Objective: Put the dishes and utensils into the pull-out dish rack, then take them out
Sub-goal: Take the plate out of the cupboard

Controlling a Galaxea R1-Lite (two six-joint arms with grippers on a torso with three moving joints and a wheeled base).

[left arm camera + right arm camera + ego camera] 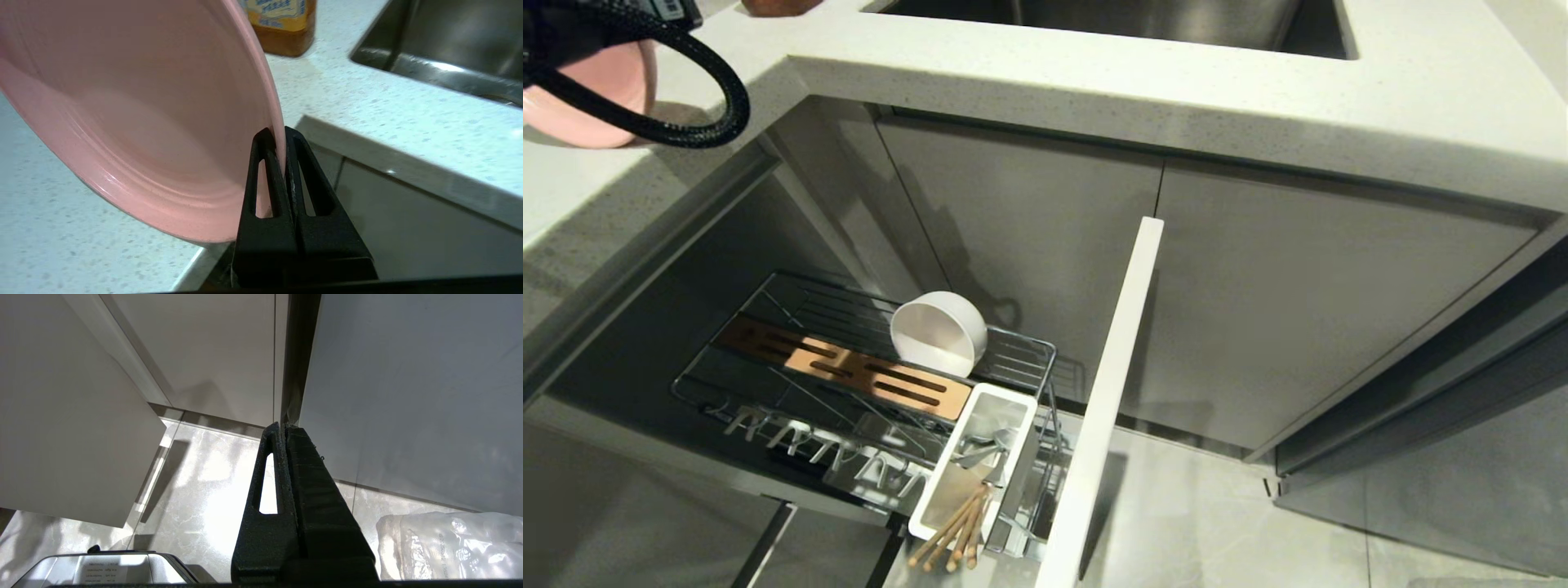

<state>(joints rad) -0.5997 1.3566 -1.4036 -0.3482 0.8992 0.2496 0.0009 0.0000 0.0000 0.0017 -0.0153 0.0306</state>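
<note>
The speckled white stone bench [1258, 90] wraps a steel sink [1143, 20]. Below, the pulled-out chrome wire dish rack [866, 384] holds a cream-white bowl [938, 333], chopsticks [956, 531]. At far left the left hand [283, 132] pinches the wide pink plate's [135, 122] rim over the bench; the bottle's label [278, 10] is unreadable. The right hand [282, 428] hangs closed, empty.

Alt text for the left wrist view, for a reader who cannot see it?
The left gripper is shut on the rim of a tilted pink plate, held above a white speckled countertop. A labelled amber bottle stands behind it, beside a steel sink.
</note>
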